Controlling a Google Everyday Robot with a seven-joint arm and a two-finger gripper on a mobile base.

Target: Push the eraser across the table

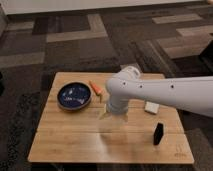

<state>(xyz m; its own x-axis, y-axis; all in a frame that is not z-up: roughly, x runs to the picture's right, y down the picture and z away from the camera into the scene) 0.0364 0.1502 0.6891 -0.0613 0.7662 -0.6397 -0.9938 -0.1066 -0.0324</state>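
The claw (110, 113) is hanging over the middle of the wooden surface (70, 145) — wide or narrow, I cannot tell — while the black eraser (158, 134) is standing upright near the surface's near right corner, well apart from it.

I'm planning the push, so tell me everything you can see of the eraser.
The eraser is a small black block, taller than wide, standing upright on the wooden table near its right end, by the near edge. Only the table touches it. The gripper hangs over the table's middle, apart from it.
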